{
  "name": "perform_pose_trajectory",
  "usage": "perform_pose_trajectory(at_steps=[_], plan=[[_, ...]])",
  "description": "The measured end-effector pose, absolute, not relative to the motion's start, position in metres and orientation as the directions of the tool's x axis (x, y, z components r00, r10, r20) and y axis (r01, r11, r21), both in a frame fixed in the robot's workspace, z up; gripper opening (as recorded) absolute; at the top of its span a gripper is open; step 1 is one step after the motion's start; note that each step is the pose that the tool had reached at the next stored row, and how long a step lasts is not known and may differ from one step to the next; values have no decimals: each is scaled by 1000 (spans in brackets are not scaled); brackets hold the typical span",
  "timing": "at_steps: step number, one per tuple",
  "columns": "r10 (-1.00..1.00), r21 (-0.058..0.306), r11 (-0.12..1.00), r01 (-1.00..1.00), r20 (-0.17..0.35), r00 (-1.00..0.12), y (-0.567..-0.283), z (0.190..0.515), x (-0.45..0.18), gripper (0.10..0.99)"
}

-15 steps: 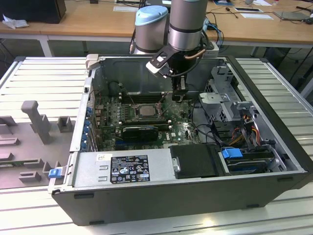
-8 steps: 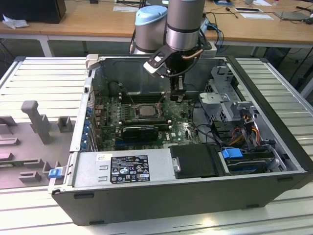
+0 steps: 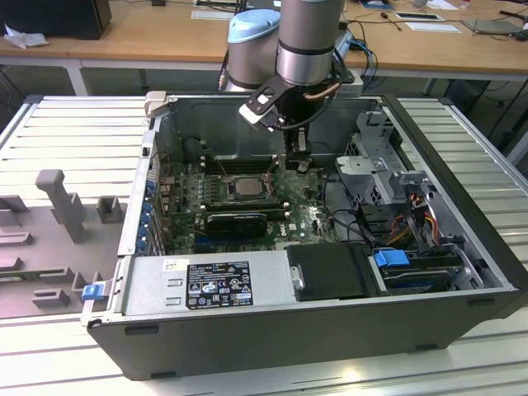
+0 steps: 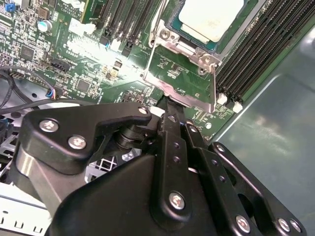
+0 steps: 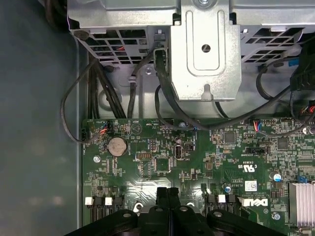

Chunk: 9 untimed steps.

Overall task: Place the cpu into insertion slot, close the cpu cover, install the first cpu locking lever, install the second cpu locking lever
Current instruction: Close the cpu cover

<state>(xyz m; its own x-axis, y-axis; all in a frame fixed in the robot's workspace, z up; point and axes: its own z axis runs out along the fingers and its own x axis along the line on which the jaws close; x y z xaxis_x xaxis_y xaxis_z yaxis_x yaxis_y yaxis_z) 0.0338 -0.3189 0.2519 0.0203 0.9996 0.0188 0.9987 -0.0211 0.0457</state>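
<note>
With the chip seated, the end effector, narrow and holding nothing, rests at the edge of the cover; closing it seems in hand, needing steady downward pressure.

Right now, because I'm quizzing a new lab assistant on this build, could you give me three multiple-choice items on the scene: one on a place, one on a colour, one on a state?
1. Where does the small flat square chip of pale silvery metal lie?
A. in the square black-framed socket
B. outside the computer
C. between the jaws

2. What colour is the large printed circuit board?
A. red
B. green
C. white

3. How do the arm's black jaws stand?
A. spread wide
B. clamped on the chip
C. shut together

Answers:
1. A, the chip's pale top sits within the socket in the second wrist view.
2. B, the board is green in both wrist views.
3. C, the fingers meet without a gap in the first wrist view.
</note>
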Motion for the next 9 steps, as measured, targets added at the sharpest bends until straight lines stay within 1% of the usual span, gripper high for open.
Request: perform_pose_trajectory(at_steps=[9], plan=[[1000,46,-21,999,19,20,-319,252,31,106]])
